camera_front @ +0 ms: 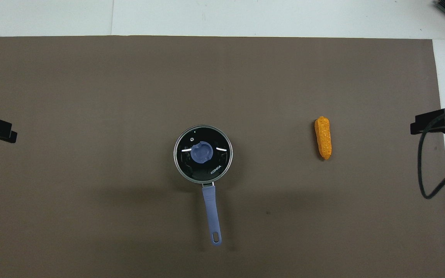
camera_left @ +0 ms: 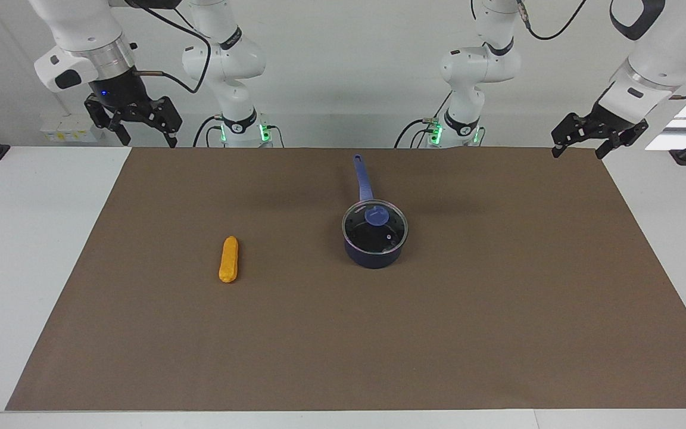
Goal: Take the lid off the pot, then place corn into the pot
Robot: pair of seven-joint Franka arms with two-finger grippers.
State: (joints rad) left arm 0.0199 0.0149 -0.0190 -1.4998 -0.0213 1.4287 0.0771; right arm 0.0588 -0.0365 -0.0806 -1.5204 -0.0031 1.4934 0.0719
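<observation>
Lid sits on pot, frame centre, handle pointing to robots. Corn lies centre-left, long axis toward robots. Left gripper upper right, right gripper upper left: both spread, empty, raised (waiting). Left arm's nearer the lid knob.

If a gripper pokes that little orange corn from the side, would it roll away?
Probably: the corn is a rounded cob lying flat on the brown mat, so a sideways nudge could roll it. It looks small and likely light.
</observation>
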